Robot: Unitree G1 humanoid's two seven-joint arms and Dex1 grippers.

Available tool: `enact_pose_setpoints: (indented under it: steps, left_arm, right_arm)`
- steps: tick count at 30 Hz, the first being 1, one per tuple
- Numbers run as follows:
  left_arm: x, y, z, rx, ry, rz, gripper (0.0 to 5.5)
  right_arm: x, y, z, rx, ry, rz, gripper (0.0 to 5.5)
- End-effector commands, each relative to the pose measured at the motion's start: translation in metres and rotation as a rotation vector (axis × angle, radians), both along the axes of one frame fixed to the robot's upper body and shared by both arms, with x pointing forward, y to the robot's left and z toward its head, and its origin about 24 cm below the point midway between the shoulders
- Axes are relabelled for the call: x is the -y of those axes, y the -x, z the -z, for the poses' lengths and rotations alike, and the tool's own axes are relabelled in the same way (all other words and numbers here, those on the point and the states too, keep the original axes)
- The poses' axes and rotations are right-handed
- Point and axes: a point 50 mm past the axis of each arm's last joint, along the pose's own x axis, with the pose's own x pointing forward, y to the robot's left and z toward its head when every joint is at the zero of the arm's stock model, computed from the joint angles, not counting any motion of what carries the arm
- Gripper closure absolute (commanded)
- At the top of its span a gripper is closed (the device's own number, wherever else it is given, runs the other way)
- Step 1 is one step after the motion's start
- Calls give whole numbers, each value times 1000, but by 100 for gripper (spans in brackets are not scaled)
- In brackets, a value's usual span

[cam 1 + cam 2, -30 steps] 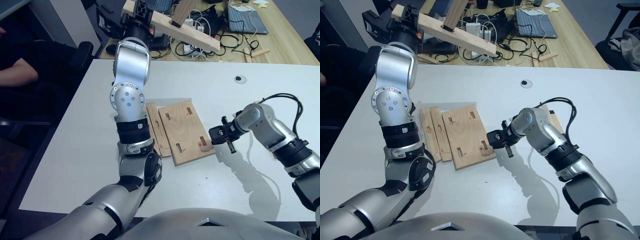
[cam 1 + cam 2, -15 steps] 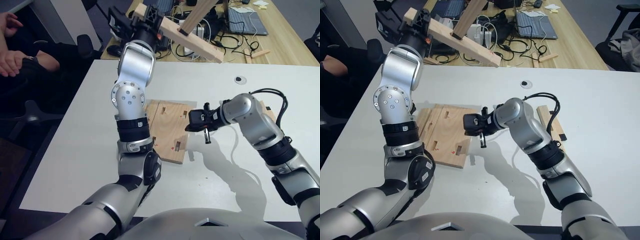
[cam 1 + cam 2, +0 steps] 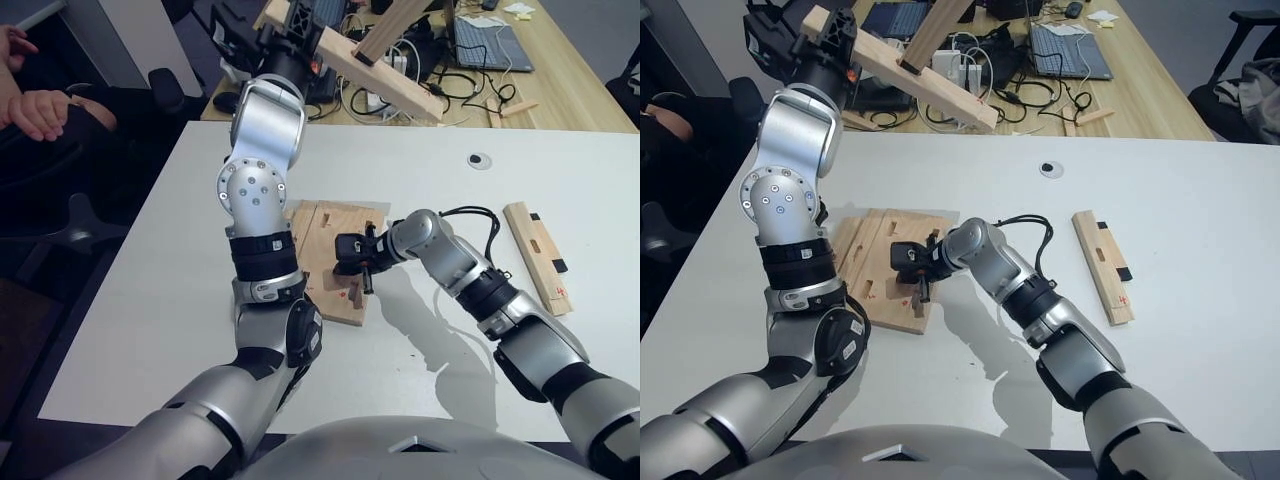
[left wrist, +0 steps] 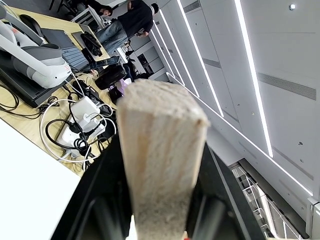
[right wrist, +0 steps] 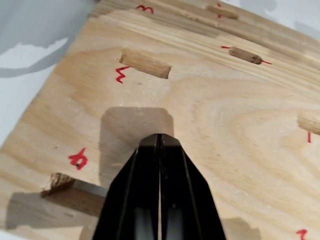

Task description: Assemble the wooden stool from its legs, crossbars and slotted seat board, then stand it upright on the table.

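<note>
Right wrist view: right gripper [image 5: 160, 142] fingers pressed shut over slotted seat board [image 5: 235, 115]. Head views: left gripper [image 3: 298, 28] fingers clamp leg frame [image 3: 390, 75] high above bench [image 3: 140, 260] far edge

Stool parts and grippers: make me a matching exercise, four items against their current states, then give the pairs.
1 left gripper
2 right gripper
3 seat board
4 loose leg

a lies beside a black-ended piece on the table's right
b flat on table, slots up
c shut empty over the board
d raised, clamping joined wooden pieces

Pairs: 1-d, 2-c, 3-b, 4-a
</note>
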Motion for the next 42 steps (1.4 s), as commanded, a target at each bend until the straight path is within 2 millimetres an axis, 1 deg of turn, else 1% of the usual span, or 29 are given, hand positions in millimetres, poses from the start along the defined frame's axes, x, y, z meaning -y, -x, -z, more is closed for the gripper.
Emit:
enact_pose_setpoints:
  steps: [1,6,10,14,15,18,19,20,21,22,23,24,25,27,29,31,35,38,42]
  left_arm:
    - [1,3,1,-17,-16,-4,448]
    - [-4,7,7,-49,-41,-16,448]
    - [-15,7,13,-61,-103,-43,448]
    - [-23,8,15,-40,-193,-60,448]
    - [-25,8,14,-28,-218,-64,448]
    - [-32,8,13,6,-295,-88,448]
    - [-35,9,13,21,-331,-98,448]
    - [-36,10,13,33,-363,-104,448]
    - [-38,11,14,40,-389,-108,448]
    - [-39,13,16,43,-423,-114,448]
    - [-41,16,21,37,-454,-116,448]
    - [-42,19,25,28,-483,-118,448]
    - [-44,23,31,9,-507,-118,448]
    - [-45,29,42,-25,-528,-114,448]
    - [-43,35,51,-51,-555,-107,448]
    - [-38,42,58,-65,-627,-90,448]
    - [-33,51,67,-97,-699,-81,448]
    - [-34,54,72,-131,-734,-93,448]
    - [-35,53,73,-138,-762,-112,448]
  right_arm:
    - [26,-9,43,5,177,204,550]
    - [34,-15,56,42,251,307,550]
    - [42,-26,60,95,296,439,550]
    - [52,-32,65,148,346,519,550]
    - [51,-33,65,142,328,539,550]
    - [45,-43,48,155,224,584,550]
    - [46,-48,37,186,184,602,550]
    - [51,-55,21,241,137,631,550]
    - [57,-58,5,288,96,659,550]
    - [66,-57,-12,327,52,688,550]
    - [75,-52,-27,346,12,715,550]
    - [84,-44,-39,352,-20,739,550]
    - [96,-35,-48,364,-40,769,550]
    - [113,-21,-60,384,-83,843,550]
    - [127,-13,-62,404,-99,927,550]
    - [140,-7,-57,422,-98,1030,550]
    - [156,-4,-52,458,-131,1178,550]
    - [163,-4,-50,464,-149,1236,550]
    - [163,-6,-47,468,-148,1233,550]
